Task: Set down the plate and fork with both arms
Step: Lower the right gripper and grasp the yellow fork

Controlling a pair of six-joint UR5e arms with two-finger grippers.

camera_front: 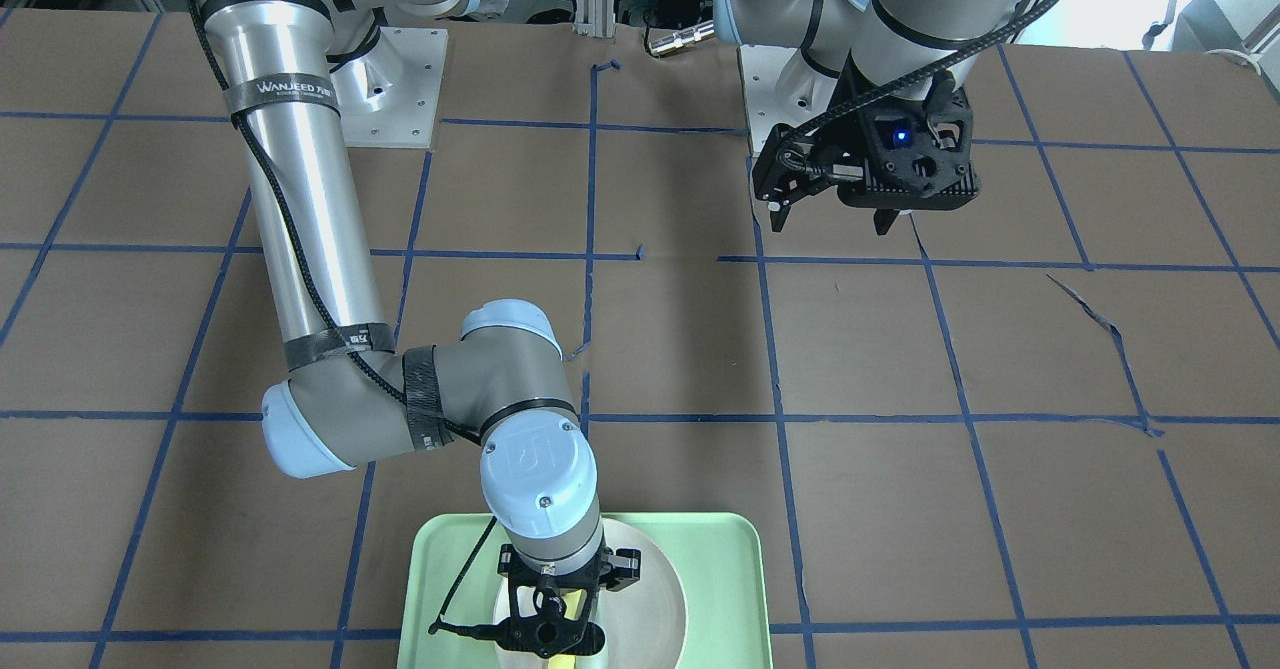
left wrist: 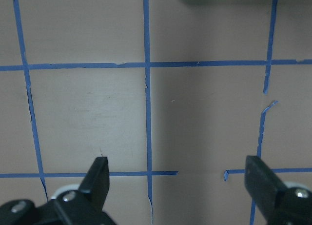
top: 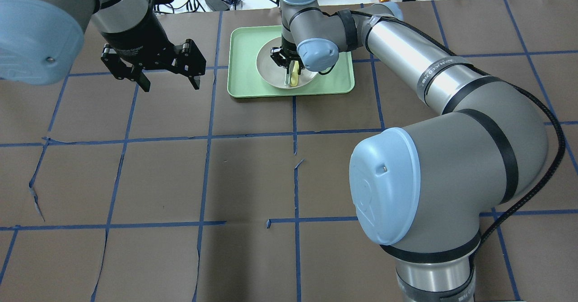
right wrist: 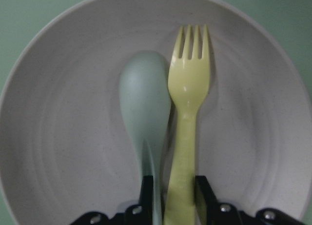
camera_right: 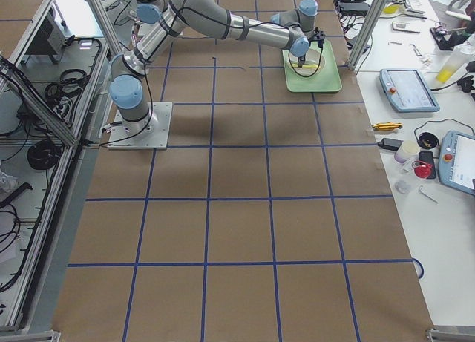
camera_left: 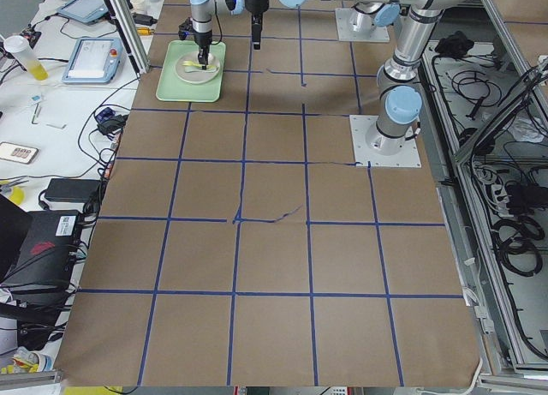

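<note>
Straddling slim pale-yellow plastic fork (right wrist: 187, 88) at its handle with part-open right claw (right wrist: 174, 186), beside grey-green spoon (right wrist: 144, 98) in round off-white plate (right wrist: 253, 137) on mint-green tray (top: 244, 44). Holding left claw (left wrist: 178, 171) wide above brown desk (top: 158, 180).

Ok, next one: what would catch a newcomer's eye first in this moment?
The right arm stretches to the mint-green tray at the table's far side. Its jaws stand part open around the handle of the pale-yellow fork, which lies beside a grey-green spoon in the off-white plate. The left arm hangs apart over the brown table, jaws wide open.
</note>
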